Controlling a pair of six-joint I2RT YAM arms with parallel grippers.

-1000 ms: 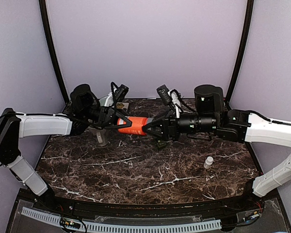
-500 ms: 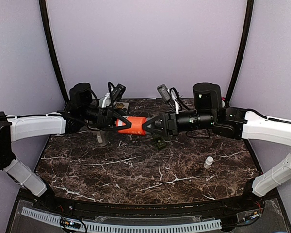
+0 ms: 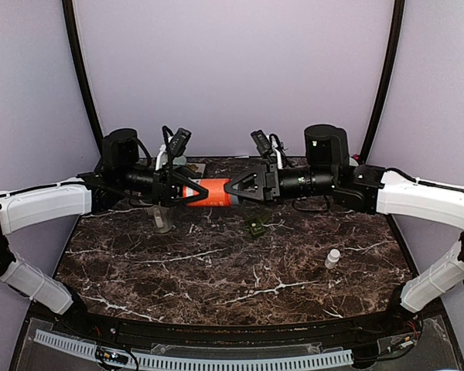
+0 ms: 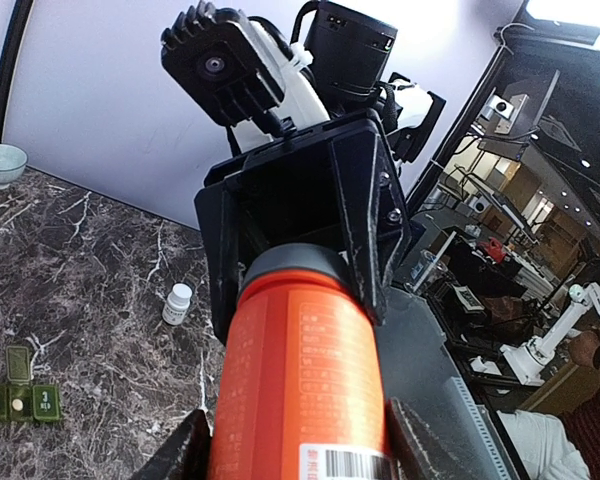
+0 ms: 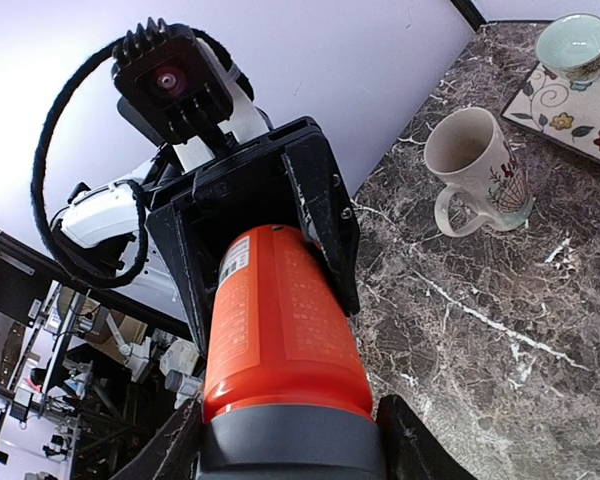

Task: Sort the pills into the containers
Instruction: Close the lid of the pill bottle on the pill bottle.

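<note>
An orange bottle (image 3: 213, 192) with a dark grey cap (image 5: 290, 440) hangs level above the back of the table, held from both ends. My left gripper (image 3: 187, 193) is shut on its labelled base end (image 4: 300, 370). My right gripper (image 3: 236, 188) is shut on the cap end, fingers (image 5: 410, 440) on both sides of the cap. A small green pill organiser (image 3: 255, 227) lies on the marble below with its lids up (image 4: 18, 395). A pale speck shows in one compartment. No other pills can be made out.
A small white bottle (image 3: 332, 258) stands at the right of the marble table (image 3: 216, 286). A pale mug (image 5: 475, 170) stands under the left arm. A small cup (image 5: 575, 45) sits on a patterned coaster at the back.
Both arms have kept the orange bottle at about the same height, still holding it at both ends. The jaws have not changed.
</note>
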